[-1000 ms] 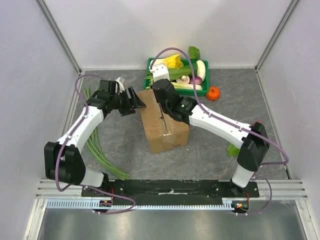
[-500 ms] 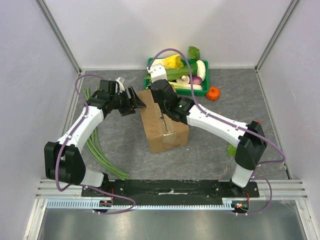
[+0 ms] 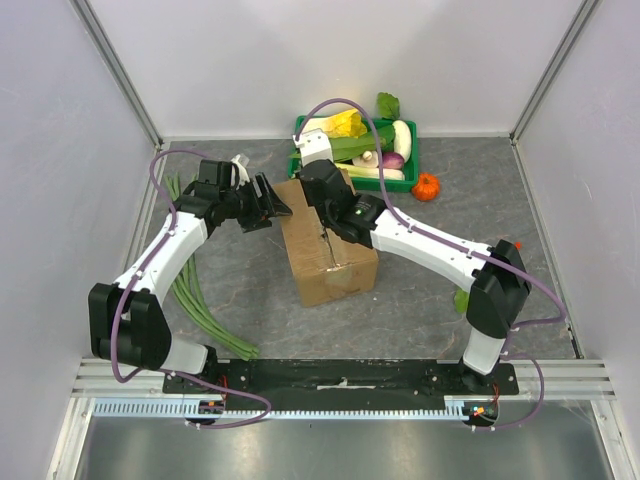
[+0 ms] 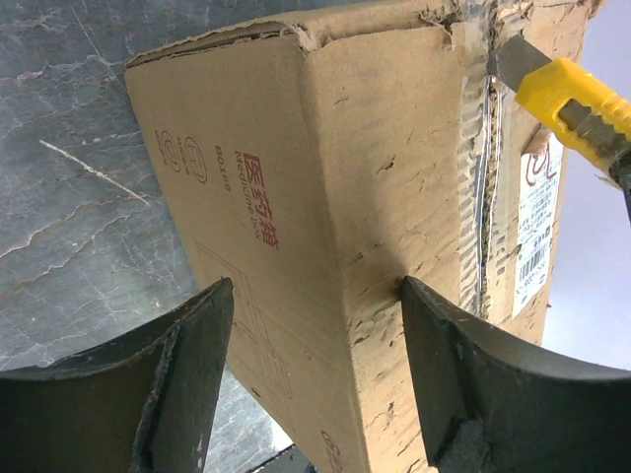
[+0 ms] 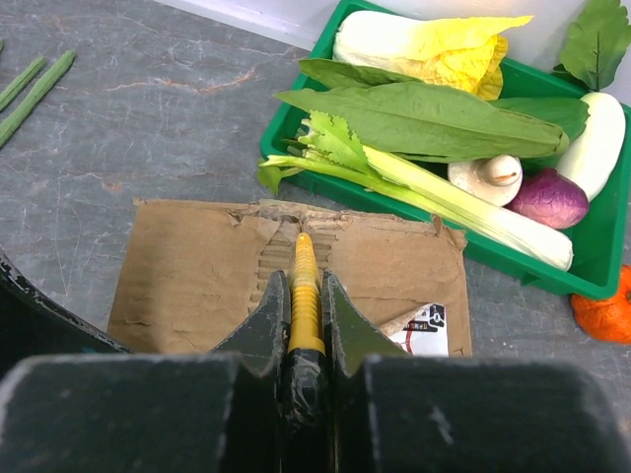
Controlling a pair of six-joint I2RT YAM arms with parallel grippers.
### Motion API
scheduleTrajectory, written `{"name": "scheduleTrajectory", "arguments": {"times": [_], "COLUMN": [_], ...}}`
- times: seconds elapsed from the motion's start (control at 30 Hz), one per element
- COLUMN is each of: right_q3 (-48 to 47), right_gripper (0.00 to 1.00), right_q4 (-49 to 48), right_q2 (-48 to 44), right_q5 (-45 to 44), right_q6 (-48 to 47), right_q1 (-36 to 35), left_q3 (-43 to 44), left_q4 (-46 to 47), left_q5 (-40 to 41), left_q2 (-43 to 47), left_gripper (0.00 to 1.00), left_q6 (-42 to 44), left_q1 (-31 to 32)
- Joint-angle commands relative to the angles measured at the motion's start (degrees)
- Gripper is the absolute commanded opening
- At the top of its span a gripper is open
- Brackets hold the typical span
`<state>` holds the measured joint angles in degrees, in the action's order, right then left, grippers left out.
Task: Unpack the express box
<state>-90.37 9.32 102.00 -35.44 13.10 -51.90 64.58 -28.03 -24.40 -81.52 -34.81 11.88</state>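
Note:
The brown express box [image 3: 335,262] stands mid-table with its top flaps closed. It has a white label [image 5: 426,330]. My right gripper [image 3: 318,192] is shut on a yellow utility knife [image 5: 304,251]. The knife points at the torn far end of the box's top seam [image 5: 296,222], and its blade [image 4: 513,59] lies at the seam. My left gripper [image 3: 274,205] is open, and its fingers [image 4: 197,335] straddle the box's left top edge [image 4: 345,286], one over the top face and one beside the side face.
A green tray [image 3: 411,150] of vegetables stands just behind the box, close to the knife tip [image 5: 286,108]. A small orange pumpkin [image 3: 426,186] lies to its right. Long green stalks [image 3: 195,290] lie left of the box. A green leaf [image 3: 462,300] lies by the right arm.
My right gripper has shifted slightly to the left with the knife. The left arm and the box have not moved.

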Motion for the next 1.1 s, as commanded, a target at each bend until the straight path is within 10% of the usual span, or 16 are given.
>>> {"name": "scheduleTrajectory", "arguments": {"times": [0.0,0.47,1.07], "right_q3": [-1.65,-3.06,-1.92], "right_gripper": [0.0,0.0,0.0], "right_q4": [2.1,13.44,18.71], "right_q2": [-0.39,-2.42,-3.12], "right_q5": [0.28,1.34,-0.85], "right_q6": [2.62,9.57,15.9], "right_q1": [0.22,-0.04,-2.07], "left_q3": [1.17,-1.82,-4.63], "left_q4": [-0.36,3.24,6.94], "left_q5": [1.82,3.04,-0.72], "left_q2": [-1.19,-1.19,-0.13], "left_gripper": [0.72,0.52,0.53], "left_q6": [-2.89,-16.52,-19.69], "left_q1": [-0.19,-0.19,-0.19]}}
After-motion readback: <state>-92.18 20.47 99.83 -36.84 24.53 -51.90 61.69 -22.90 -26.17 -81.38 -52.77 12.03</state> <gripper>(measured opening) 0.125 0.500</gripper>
